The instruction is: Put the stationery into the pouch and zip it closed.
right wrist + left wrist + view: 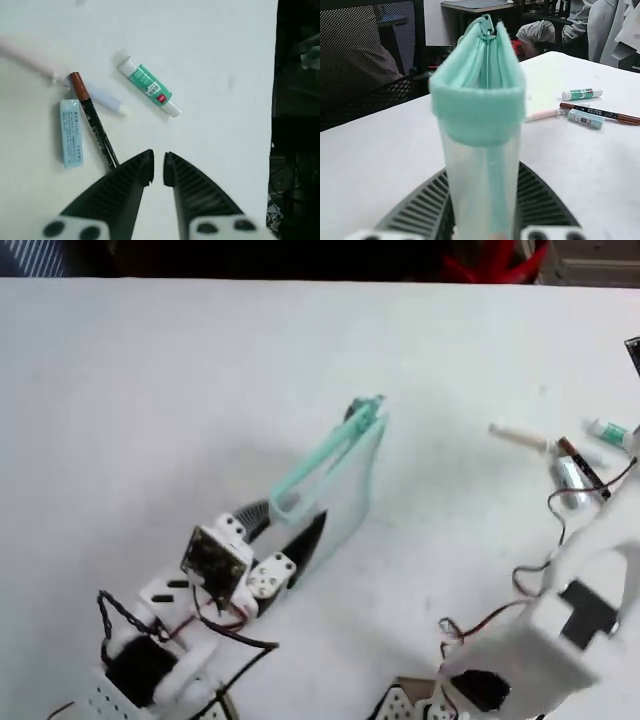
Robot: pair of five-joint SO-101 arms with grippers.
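The clear pouch (335, 475) with a mint zipper band is held up above the table, its mouth gaping. My left gripper (485, 202) is shut on its lower end, and the zipper pull (487, 36) sits at the far tip. My right gripper (159, 164) hovers open by a narrow gap, holding nothing, just over the stationery: a green-and-white glue stick (149, 90), a brown pen (93, 120), a light blue tube (71, 132), a pale pink pen (27, 54). The same items lie at the table's right in the high view, the glue stick (607, 430) among them.
The right arm's white body (560, 630) covers the table's lower right corner. The table's right edge (276, 100) runs close beside the glue stick. Bare white tabletop (150, 390) stretches left of the pouch. Chairs and a seated person are beyond the far edge.
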